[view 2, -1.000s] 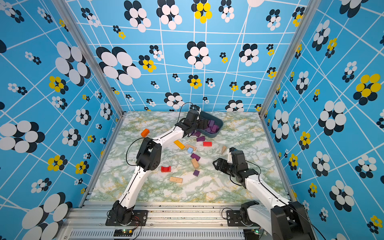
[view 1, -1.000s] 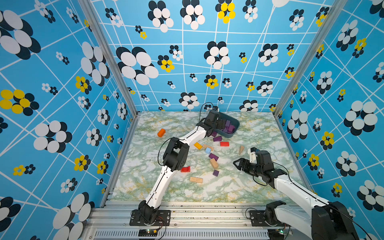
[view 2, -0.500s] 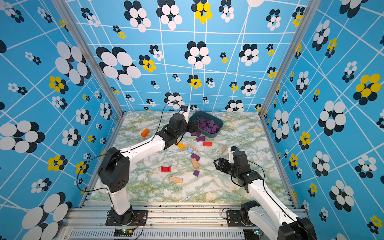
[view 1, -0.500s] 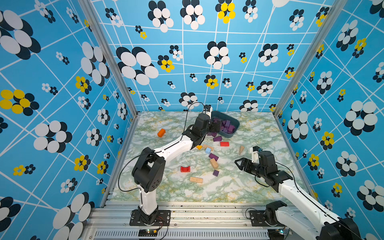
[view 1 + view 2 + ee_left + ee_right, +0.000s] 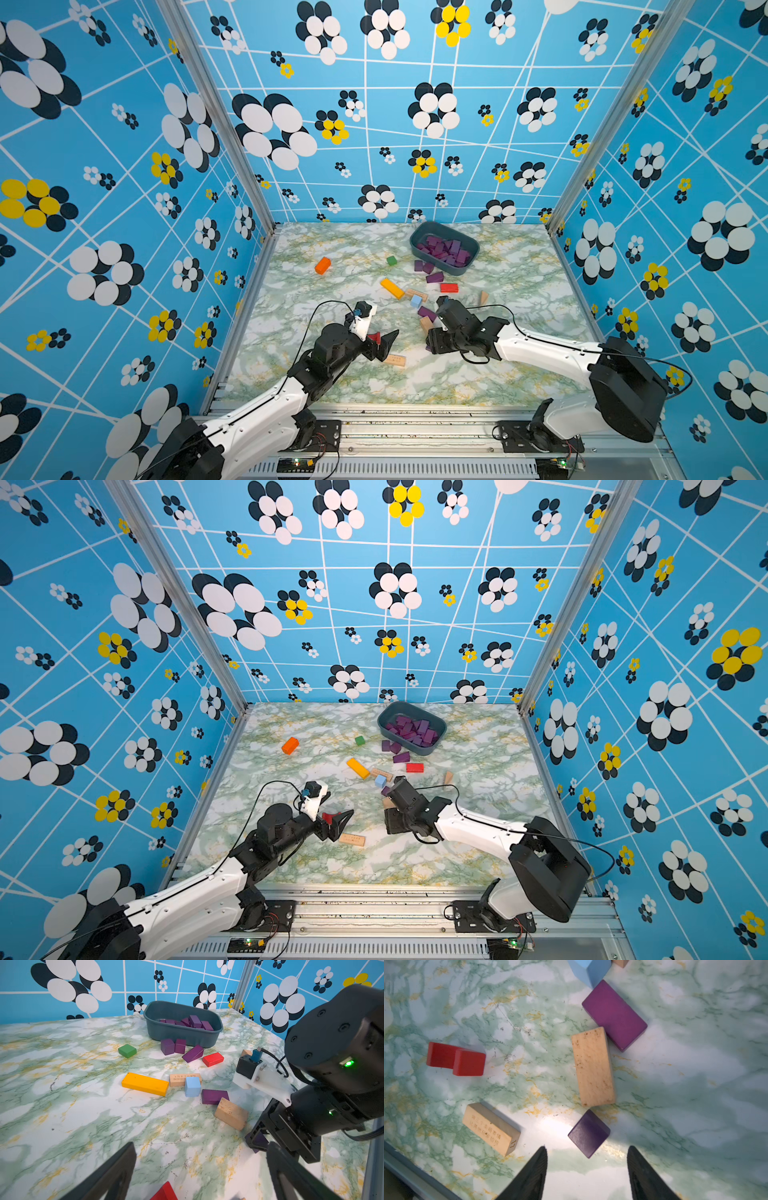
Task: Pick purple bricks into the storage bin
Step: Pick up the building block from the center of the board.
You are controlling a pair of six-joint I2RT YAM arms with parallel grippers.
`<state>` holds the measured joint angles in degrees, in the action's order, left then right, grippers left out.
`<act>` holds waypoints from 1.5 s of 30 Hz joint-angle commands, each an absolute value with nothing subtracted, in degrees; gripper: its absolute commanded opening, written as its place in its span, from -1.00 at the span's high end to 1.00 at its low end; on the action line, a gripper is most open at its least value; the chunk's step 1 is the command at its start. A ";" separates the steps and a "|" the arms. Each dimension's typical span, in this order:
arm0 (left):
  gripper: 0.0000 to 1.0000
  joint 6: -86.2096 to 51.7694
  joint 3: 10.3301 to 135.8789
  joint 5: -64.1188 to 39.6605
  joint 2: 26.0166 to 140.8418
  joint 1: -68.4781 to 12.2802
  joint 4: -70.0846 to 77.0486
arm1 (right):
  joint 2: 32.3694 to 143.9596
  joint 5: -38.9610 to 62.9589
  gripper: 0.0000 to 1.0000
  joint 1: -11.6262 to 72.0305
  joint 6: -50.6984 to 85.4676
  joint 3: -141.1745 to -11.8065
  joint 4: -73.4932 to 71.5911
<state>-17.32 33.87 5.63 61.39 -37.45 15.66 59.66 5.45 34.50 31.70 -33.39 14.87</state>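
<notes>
bin (image 5: 172,1030): far end of table (image 5: 332,386) from the arms, upright, holds a heap of purple bricks (image 5: 444,249)
loose bricks (image 5: 176,1046): three on the table just beside bin's near wall
bar (image 5: 614,1015): purple, farther from bin, lying against a tan block (image 5: 593,1068)
cube (image 5: 588,1133): purple, farther still from bin, just past the tan block
right gripper (image 5: 587,1148): well apart from bin, low over table — jaws spread, cube's corner between the tips, no contact seen
left gripper (image 5: 200,1147): well apart from bin — jaws spread wide, nothing in them; red block (image 5: 165,1191) just under it
</notes>
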 commanded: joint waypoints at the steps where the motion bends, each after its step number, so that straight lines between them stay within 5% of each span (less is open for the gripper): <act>1: -0.99 -16.86 26.56 5.87 54.58 -36.70 18.92 | 62.78 2.43 -0.51 37.26 30.44 -35.49 17.17; 15: -0.99 -6.33 14.90 -8.75 49.48 -36.12 26.64 | 77.99 -2.81 -0.26 44.72 31.95 -42.71 16.38; 28: -0.99 -9.53 13.03 -6.87 50.21 -36.03 30.08 | 89.15 -5.24 -0.25 49.30 38.28 -49.87 21.60; 45: -0.99 -11.01 13.18 -4.02 52.34 -36.04 30.23 | 98.36 -6.80 0.13 49.37 41.30 -56.07 27.42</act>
<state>-10.35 13.87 -4.93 52.07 -36.42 28.77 97.03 -4.67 49.01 40.12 -54.54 23.38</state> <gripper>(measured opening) 0.995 0.440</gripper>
